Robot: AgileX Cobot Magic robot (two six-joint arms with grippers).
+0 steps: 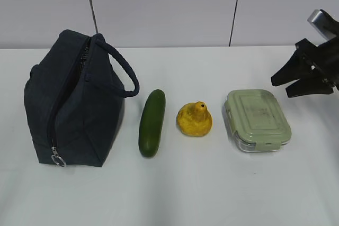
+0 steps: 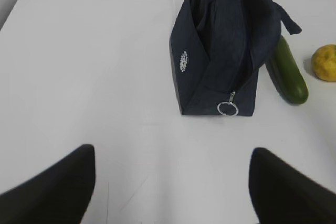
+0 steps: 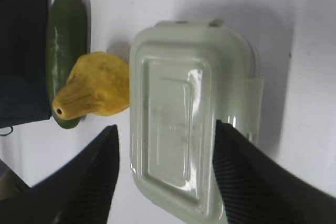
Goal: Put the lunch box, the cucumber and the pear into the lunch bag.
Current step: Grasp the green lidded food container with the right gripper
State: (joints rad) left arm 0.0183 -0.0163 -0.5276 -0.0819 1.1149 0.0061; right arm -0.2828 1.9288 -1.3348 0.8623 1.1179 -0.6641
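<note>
The navy lunch bag [image 1: 74, 104] stands at the left, unzipped, ring pull [image 1: 58, 160] at its bottom front; it also shows in the left wrist view [image 2: 220, 45]. The cucumber [image 1: 152, 123], the yellow pear [image 1: 195, 119] and the green-lidded lunch box [image 1: 258, 119] lie in a row to its right. My right gripper [image 1: 296, 83] is open, hovering above and just right of the lunch box [image 3: 191, 114]; its fingers are clear of the box. My left gripper [image 2: 170, 182] is open and empty over bare table in front of the bag. The cucumber [image 3: 65, 51] and the pear [image 3: 94, 93] show in the right wrist view.
The white table [image 1: 212, 194] runs to a pale panelled wall [image 1: 169, 3] at the back. The bag's looped handle [image 1: 124, 75] sticks out toward the cucumber. The cucumber [image 2: 287, 74] and part of the pear [image 2: 325, 62] show in the left wrist view.
</note>
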